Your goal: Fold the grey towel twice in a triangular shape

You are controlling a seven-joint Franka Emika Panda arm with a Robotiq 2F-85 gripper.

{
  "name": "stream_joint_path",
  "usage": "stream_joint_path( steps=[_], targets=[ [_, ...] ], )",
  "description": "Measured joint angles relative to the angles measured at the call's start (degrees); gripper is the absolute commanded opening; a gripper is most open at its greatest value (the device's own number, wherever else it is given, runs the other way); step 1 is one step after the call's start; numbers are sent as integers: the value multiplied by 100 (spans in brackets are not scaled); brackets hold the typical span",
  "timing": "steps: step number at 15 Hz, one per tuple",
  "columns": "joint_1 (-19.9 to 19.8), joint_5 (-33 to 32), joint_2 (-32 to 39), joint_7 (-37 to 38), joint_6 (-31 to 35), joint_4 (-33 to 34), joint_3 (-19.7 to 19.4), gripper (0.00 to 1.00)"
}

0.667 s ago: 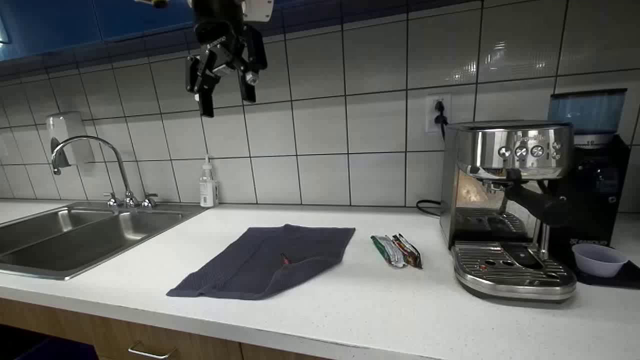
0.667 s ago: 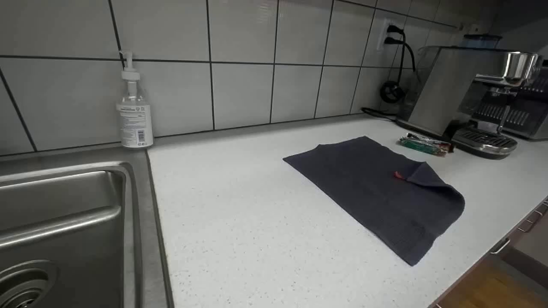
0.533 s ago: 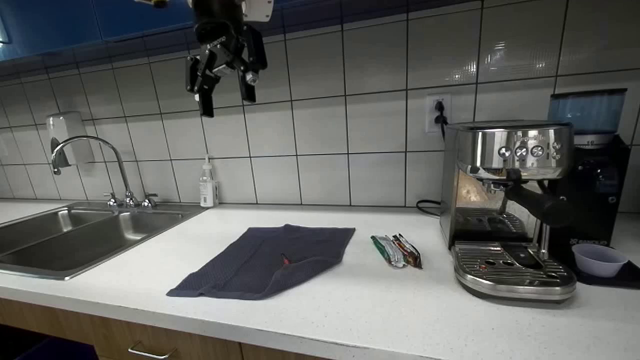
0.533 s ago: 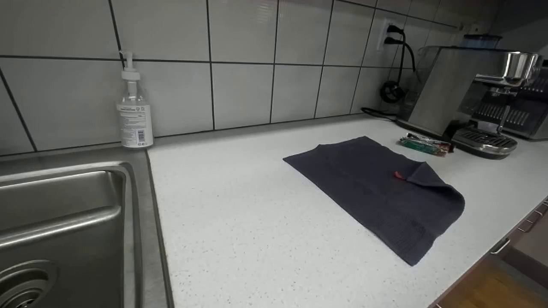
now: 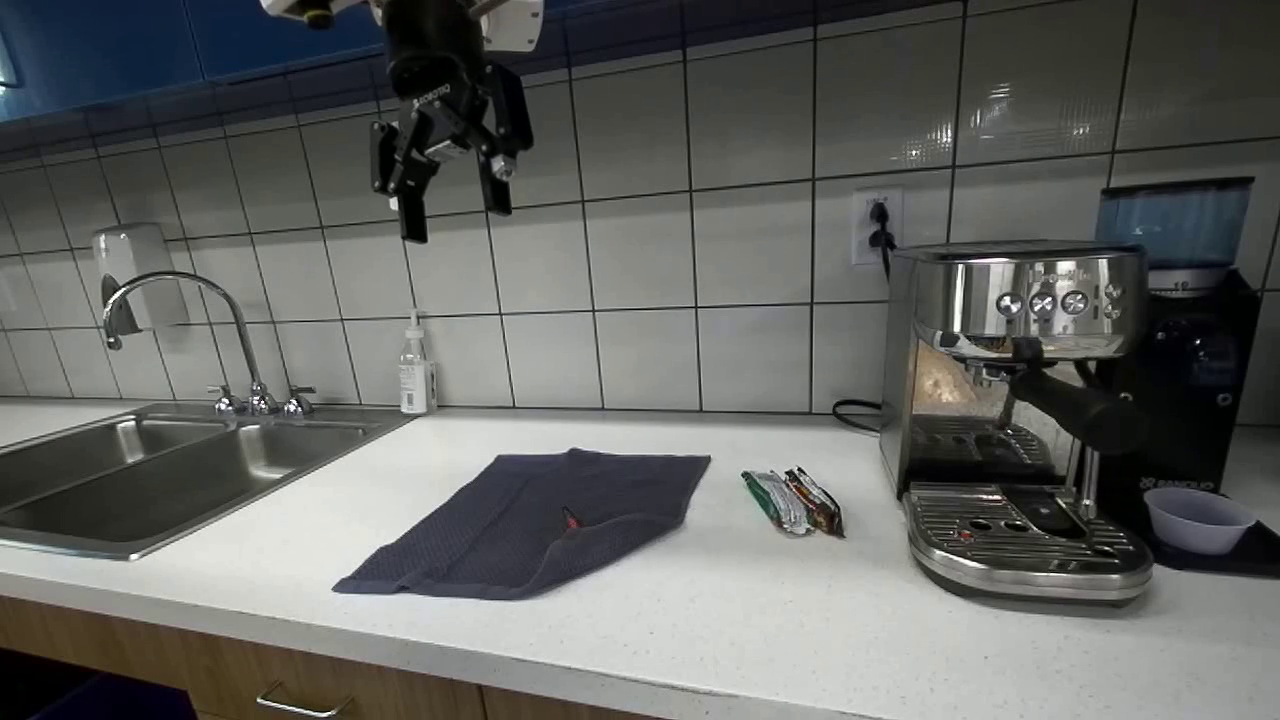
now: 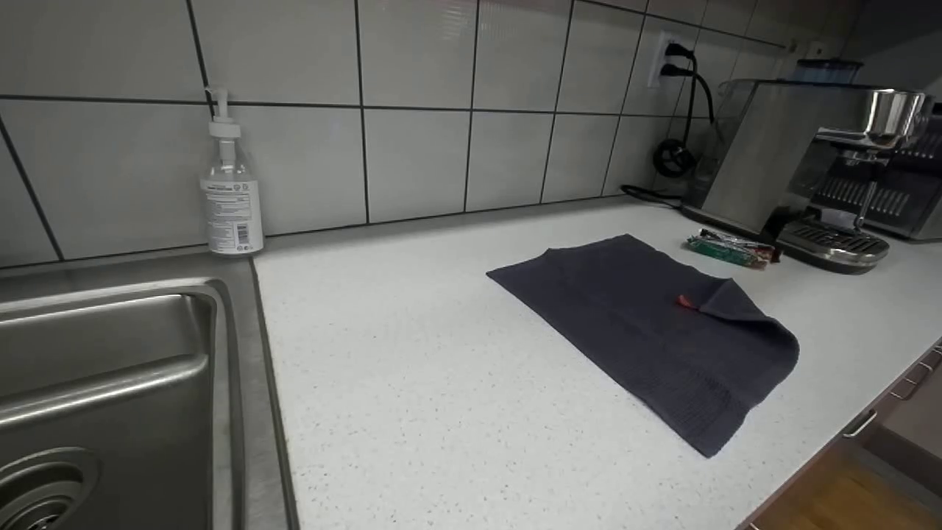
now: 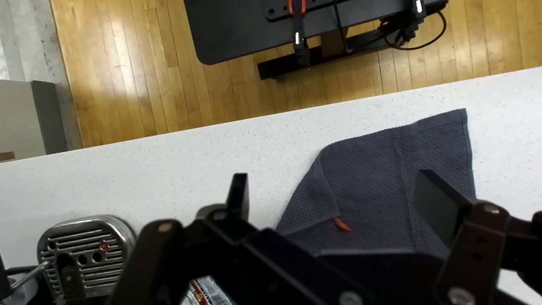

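Observation:
The dark grey towel (image 5: 540,520) lies mostly flat on the white counter; it also shows in an exterior view (image 6: 625,316) and in the wrist view (image 7: 368,178). One corner is folded over toward its middle. A small red piece (image 7: 342,224) pokes out at the tip of that folded corner; it also shows in both exterior views (image 5: 571,518) (image 6: 686,302). My gripper (image 5: 456,215) hangs high above the counter, well above the towel and apart from it. Its fingers are wide apart with nothing between them, as the wrist view (image 7: 333,182) also shows.
Wrapped bars (image 5: 793,502) lie beside the towel, toward the coffee machine (image 5: 1020,420). A steel sink (image 5: 180,470) with a tap (image 5: 185,280) is on the opposite side. A pump bottle (image 6: 232,195) stands by the tiled wall. Blue cupboards (image 5: 200,40) hang above.
My gripper has moved down very slightly, still open. The towel and the other things have not moved.

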Motion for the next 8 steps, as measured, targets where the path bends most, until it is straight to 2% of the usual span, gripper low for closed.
stream_joint_path(
  steps=[8],
  targets=[
    [79,-30,-25,-122,778,-609,-1,100]
  ],
)
